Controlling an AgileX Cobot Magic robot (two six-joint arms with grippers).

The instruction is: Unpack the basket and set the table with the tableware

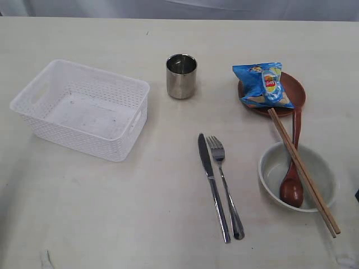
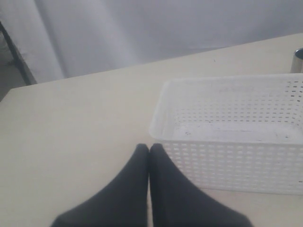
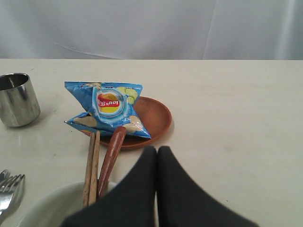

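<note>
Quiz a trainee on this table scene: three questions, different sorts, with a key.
1. True or false: the basket is empty.
2. What lies on the plate? A) snack bag B) apple C) napkin
3. Fill in: the spoon has its head in the ___.
Key: 1 true; 2 A; 3 bowl.

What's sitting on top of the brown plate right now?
The blue snack bag lies on the plate, covering much of it. The spoon and chopsticks reach its near rim with their ends. The plate surface beneath the bag is hidden.
</note>
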